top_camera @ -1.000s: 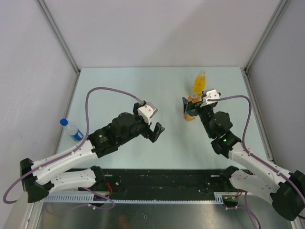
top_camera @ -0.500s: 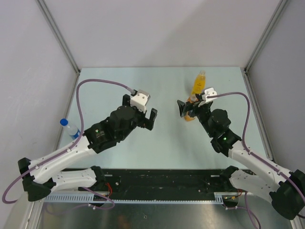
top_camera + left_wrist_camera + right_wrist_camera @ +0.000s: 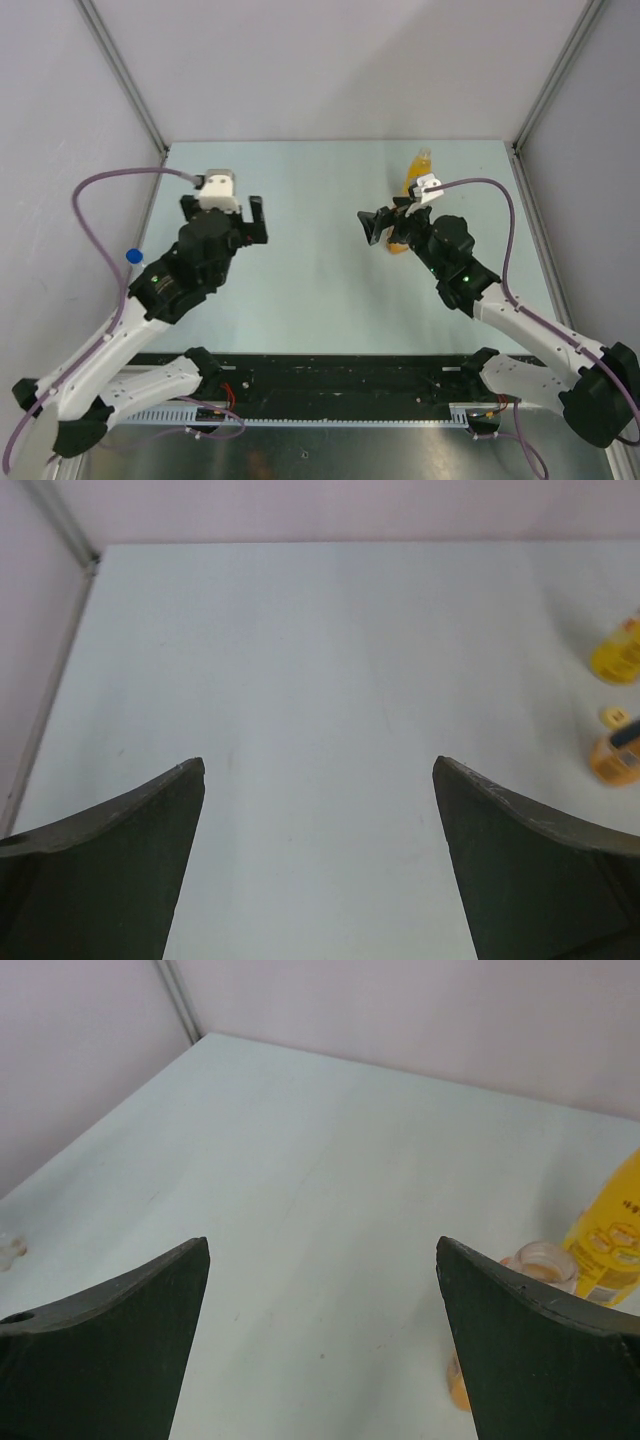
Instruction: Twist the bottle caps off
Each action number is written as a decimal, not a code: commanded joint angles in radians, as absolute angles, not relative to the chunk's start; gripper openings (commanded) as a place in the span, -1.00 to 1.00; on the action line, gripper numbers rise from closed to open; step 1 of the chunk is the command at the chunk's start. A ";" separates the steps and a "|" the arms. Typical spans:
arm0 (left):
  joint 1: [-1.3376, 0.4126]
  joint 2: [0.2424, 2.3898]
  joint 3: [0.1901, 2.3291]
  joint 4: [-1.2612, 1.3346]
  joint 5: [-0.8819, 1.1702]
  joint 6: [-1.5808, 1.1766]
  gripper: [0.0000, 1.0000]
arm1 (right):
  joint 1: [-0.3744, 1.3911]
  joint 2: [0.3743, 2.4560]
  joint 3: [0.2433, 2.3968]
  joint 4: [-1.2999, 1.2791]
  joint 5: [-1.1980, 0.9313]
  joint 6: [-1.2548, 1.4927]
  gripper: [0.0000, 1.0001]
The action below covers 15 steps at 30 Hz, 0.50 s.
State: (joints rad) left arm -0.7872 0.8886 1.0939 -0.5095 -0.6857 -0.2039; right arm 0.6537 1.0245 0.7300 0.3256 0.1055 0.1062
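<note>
While both arms hang over the table (image 3: pixel 310 300), neither one has hold of anything. The left gripper (image 3: pixel 223 212) has its jaws spread wide over bare tabletop, left of the middle, and the left wrist view shows nothing but table between its fingers (image 3: pixel 110 870). The right gripper (image 3: pixel 390 222) is just as wide apart and sits right by the short orange bottle (image 3: pixel 398 245), partly covering it from above. In the right wrist view that bottle is off beside the right-hand finger, not between the two, so there's no contact that I can see. Its clear cap (image 3: pixel 545 1257) sits on top. The tall yellow-orange bottle (image 3: pixel 418 172) stands just behind the short one, toward the far right of the table, with the two close together. Its cap end is too small for me to read properly. Over at the left edge a blue cap (image 3: pixel 133 255) pokes out beside the left arm, and the rest of that bottle is hidden under the arm. It's well apart from the other two bottles.
</note>
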 commanded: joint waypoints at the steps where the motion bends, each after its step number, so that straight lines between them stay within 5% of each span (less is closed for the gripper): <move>1: -0.696 0.826 1.133 -0.616 -0.809 -0.330 0.99 | 0.658 1.044 0.775 0.308 0.071 0.132 0.99; 15: -0.290 0.782 1.079 -0.910 -0.804 -0.579 0.96 | 0.627 1.084 0.776 0.309 0.030 0.151 0.99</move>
